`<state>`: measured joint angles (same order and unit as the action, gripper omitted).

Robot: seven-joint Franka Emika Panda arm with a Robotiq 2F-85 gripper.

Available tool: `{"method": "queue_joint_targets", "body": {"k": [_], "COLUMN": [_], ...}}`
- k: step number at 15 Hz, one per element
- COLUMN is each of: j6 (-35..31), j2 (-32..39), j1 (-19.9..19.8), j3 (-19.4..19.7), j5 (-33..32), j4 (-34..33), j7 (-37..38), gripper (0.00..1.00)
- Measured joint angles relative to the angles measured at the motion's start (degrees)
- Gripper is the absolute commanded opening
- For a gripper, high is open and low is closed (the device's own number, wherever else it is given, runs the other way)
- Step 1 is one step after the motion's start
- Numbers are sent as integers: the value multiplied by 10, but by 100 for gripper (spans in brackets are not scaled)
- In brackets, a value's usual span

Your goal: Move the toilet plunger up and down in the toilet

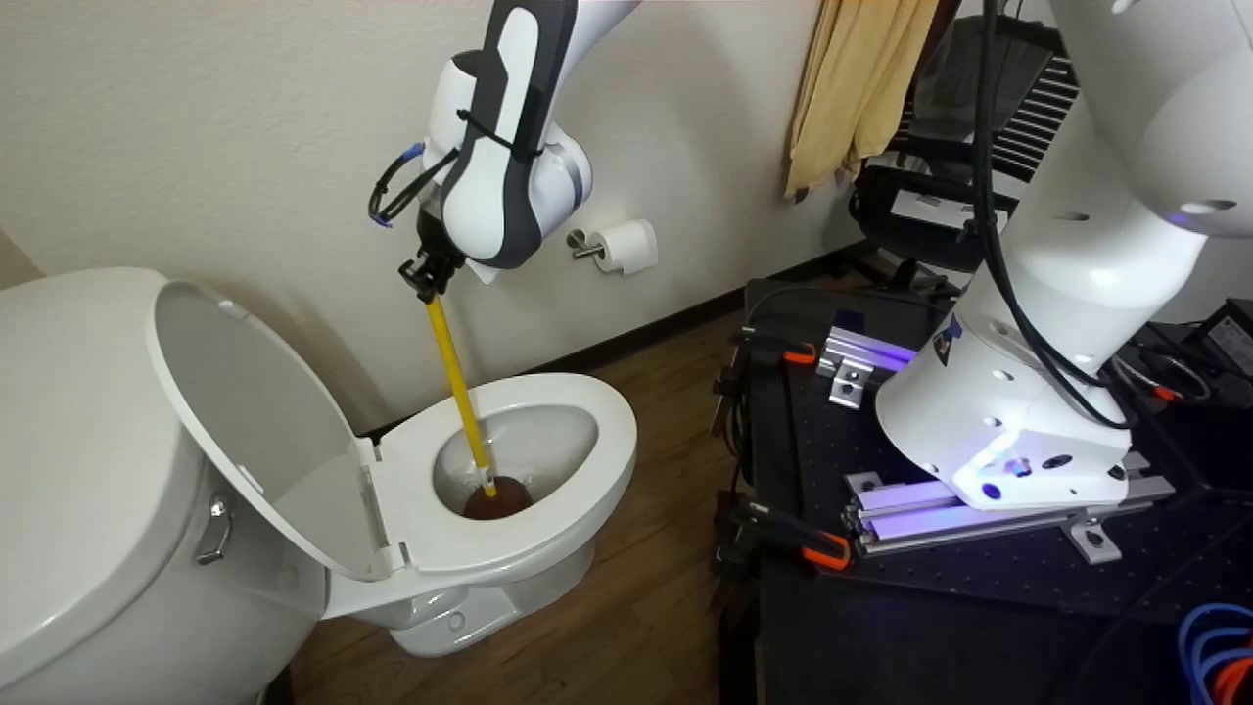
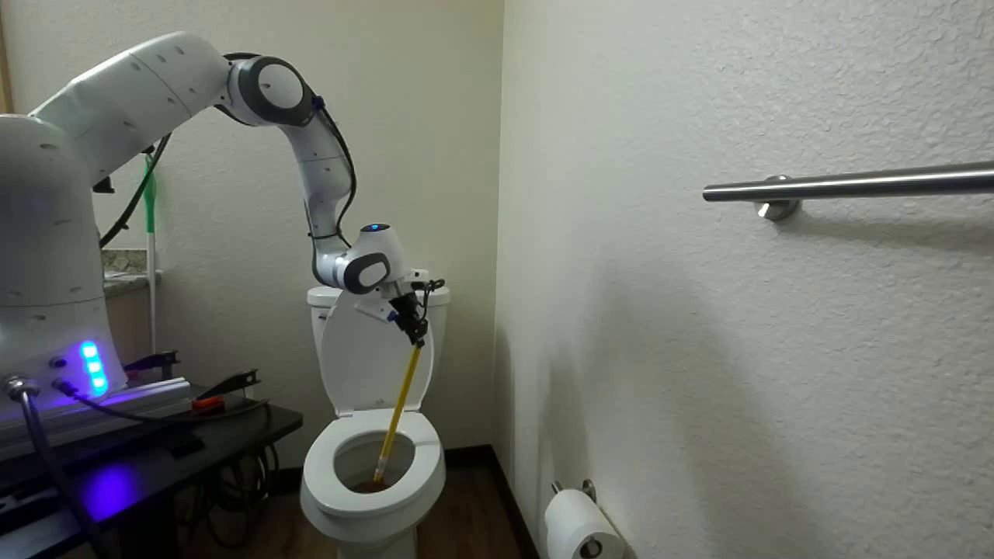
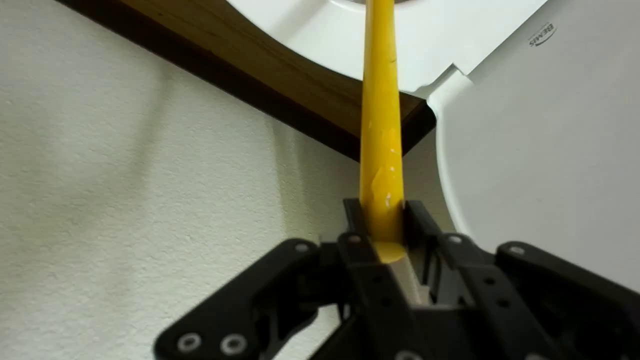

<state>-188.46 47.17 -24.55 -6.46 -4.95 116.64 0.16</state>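
Note:
The toilet plunger has a yellow handle (image 1: pixel 453 367) and a reddish-brown cup (image 1: pixel 499 497). The handle also shows in an exterior view (image 2: pixel 400 410) and in the wrist view (image 3: pixel 382 120). The cup sits low inside the bowl of the white toilet (image 1: pixel 615 446), and the handle rises tilted out of it. The toilet also shows in an exterior view (image 2: pixel 319 475), lid up against the tank. My gripper (image 3: pixel 382 212) is shut on the top end of the handle, a finger on each side. In both exterior views the gripper (image 1: pixel 427 282) (image 2: pixel 418 338) is above the bowl. The cup is hidden in the wrist view.
A wall runs close beside the toilet, with a toilet paper roll (image 1: pixel 626 247) mounted on it. A metal bar (image 2: pixel 846 185) is fixed higher on that wall. The raised lid (image 1: pixel 284 421) stands near the gripper. A black table (image 1: pixel 783 597) with clamps carries the robot base.

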Motion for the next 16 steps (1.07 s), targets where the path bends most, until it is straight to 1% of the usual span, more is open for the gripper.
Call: {"method": "queue_joint_targets", "body": {"k": [2,5,8,9,11,13,16], "j6": [2,4,8,9,8,7,3], "j2": [25,44,46,45,37,15,-34], "j1": [8,39,62,64,56,30,-22], "j3": [11,39,44,39,16,-22,-78], "j5": [13,23,23,21,14,2,-18], "j4": [-24,-57,-64,-64,-55,-28,30], "j7": [11,23,25,22,9,-9,-32], "gripper": [6,6,6,6,6,6,6]}}
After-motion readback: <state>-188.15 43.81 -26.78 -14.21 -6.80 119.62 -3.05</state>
